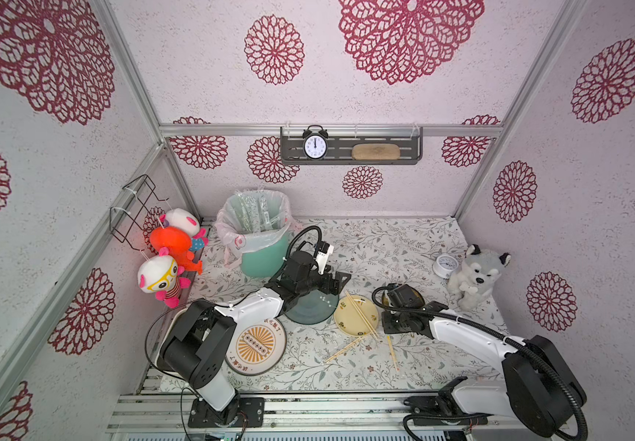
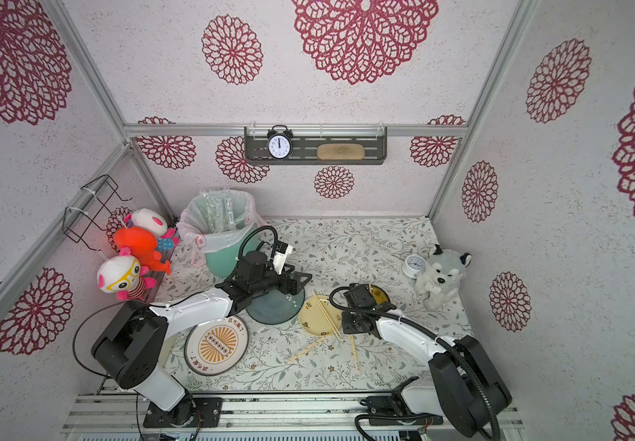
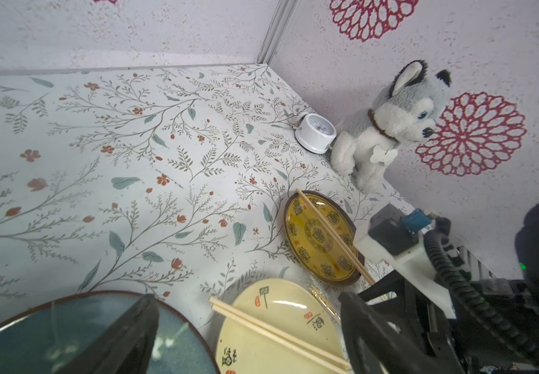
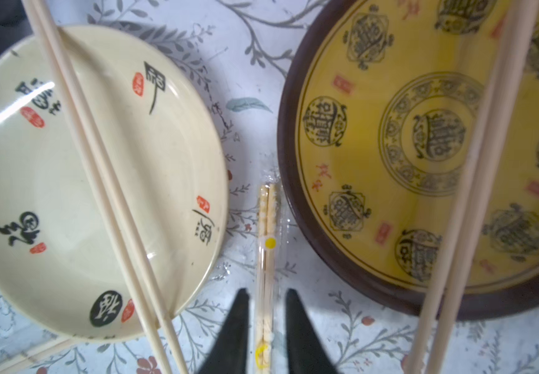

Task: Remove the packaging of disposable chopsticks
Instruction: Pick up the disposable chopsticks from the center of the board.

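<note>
You have a floral-print tabletop [image 1: 384, 244] bearing: mint-green lined bin [image 1: 258, 263], four round ceramic plates [image 1: 344, 321], loose pale wooden chopsticks [image 1: 344, 349], one plastic-sleeved pair [image 4: 266, 226], white alarm clock [image 1: 446, 265], grey plush husky [image 1: 476, 273].

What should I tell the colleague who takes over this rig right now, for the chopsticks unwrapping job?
Left end effector: open, empty.
Right end effector: open, jaws either side of a wrapped pair on the table between the cream plate and the yellow plate, not gripping.
Done: bare chopsticks lie across the cream plate, another bare pair across the yellow one; empty sleeves are in the bin.
Left: unwrap this pair. Check the loose pair on the table too; its wrapping cannot be told.
</note>
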